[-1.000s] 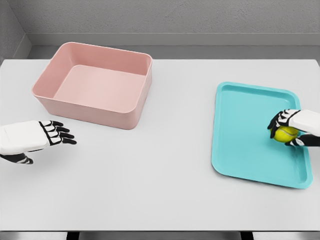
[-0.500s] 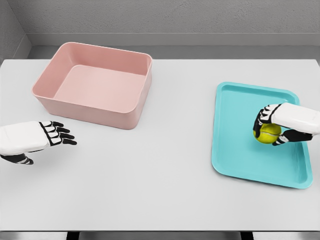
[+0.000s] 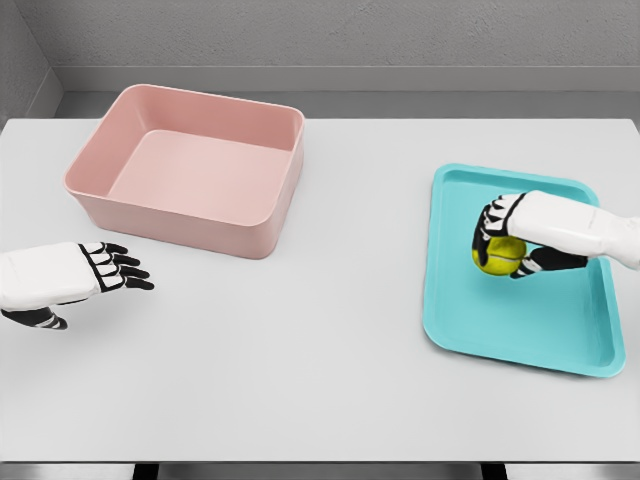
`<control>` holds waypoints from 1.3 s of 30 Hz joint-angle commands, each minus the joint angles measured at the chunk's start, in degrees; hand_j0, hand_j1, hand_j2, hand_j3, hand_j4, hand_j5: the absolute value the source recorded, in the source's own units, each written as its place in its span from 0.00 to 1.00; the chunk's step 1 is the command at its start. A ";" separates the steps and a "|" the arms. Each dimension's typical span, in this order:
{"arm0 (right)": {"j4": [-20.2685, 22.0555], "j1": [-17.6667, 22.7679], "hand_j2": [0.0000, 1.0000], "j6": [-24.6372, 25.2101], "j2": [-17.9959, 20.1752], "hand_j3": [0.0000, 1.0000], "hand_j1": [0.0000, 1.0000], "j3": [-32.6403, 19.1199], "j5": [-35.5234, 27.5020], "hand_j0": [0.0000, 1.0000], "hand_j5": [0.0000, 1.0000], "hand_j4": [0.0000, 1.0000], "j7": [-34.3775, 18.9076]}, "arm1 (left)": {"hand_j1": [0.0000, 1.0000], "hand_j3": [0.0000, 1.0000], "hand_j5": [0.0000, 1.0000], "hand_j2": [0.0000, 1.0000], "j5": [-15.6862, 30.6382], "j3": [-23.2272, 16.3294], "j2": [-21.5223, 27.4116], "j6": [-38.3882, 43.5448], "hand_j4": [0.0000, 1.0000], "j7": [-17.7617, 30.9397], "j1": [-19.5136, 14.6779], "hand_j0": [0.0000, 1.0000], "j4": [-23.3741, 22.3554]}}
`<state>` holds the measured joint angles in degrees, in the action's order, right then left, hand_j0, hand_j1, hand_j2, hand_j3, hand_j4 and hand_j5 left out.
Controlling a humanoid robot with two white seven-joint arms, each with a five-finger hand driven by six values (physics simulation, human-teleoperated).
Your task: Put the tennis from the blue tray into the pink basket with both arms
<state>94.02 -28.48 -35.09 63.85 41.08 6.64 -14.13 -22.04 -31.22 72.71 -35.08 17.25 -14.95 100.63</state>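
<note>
Over the blue tray (image 3: 455, 330) at the right, the right hand (image 3: 525, 235) has its fingers clamped around the tennis ball (image 3: 499, 255), likely light, springy, fuzzy and best gripped across its middle, while the left hand (image 3: 75, 275) waits, fingers apart, near the pink basket (image 3: 180, 215).

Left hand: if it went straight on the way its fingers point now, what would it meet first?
The left hand points right over bare table, passing below the pink basket. The first thing in line looks like the blue tray; depth is uncertain.
</note>
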 commanded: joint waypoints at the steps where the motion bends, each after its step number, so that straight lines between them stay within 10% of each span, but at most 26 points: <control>1: 0.11 0.00 0.32 0.09 -1.44 0.32 0.32 -0.03 0.21 0.32 0.32 0.32 -0.02 | 1.00 1.00 1.00 1.00 0.25 0.02 0.06 0.08 1.00 -0.03 0.00 1.00 0.00; 20: 5.21 -2.55 0.28 0.09 -12.61 0.28 0.28 0.94 4.17 0.28 0.28 0.28 -4.95 | 1.00 1.00 1.00 1.00 0.16 0.02 0.06 0.08 1.00 -0.03 0.09 1.00 0.00; 39: 1.52 -9.67 0.29 0.09 -30.54 0.29 0.29 9.81 10.50 0.29 0.29 0.29 -9.78 | 1.00 1.00 1.00 1.00 0.34 -0.07 0.06 0.08 1.00 -0.03 0.09 1.00 -0.43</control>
<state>96.32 -38.50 -35.17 35.23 49.80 17.44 -23.33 -22.03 -31.31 72.69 -35.07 17.27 -14.85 100.25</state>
